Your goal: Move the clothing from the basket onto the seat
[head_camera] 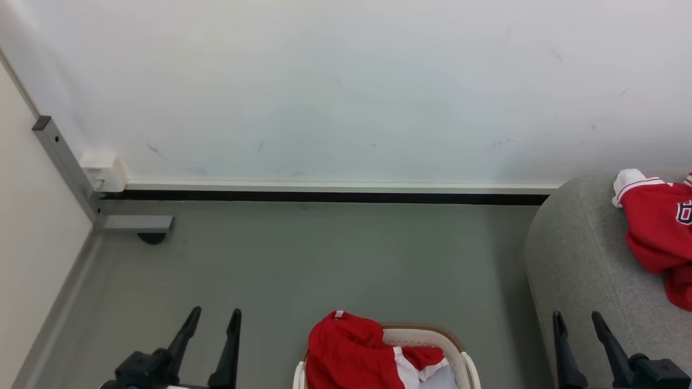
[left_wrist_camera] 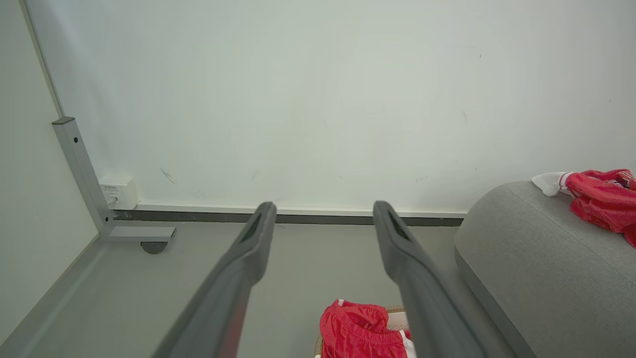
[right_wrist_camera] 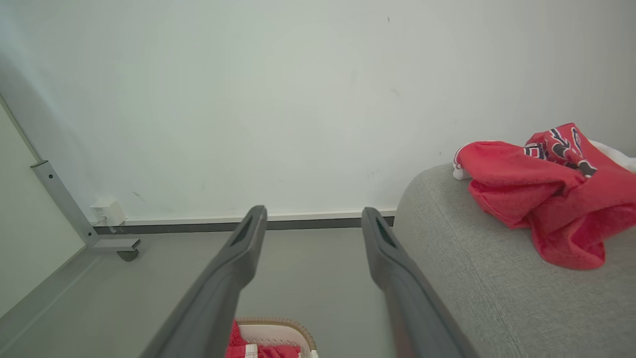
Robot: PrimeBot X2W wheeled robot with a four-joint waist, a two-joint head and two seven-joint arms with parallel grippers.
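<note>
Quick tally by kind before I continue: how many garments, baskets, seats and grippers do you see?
Red garments: 2 (basket garment, sofa garment)
Laundry basket: 1
Sofa: 1
Grippers: 2 (left gripper, right gripper, both open)
Total: 6

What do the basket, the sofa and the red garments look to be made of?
Basket: probably moulded cream plastic, smooth, with a brown braided-looking rim.
Sofa: matte light grey woven upholstery; fine textile grain shows in the right wrist view.
Red garment in the basket and red garment on the sofa: soft fabric, possibly knit, crumpled in loose folds, white trim.
</note>
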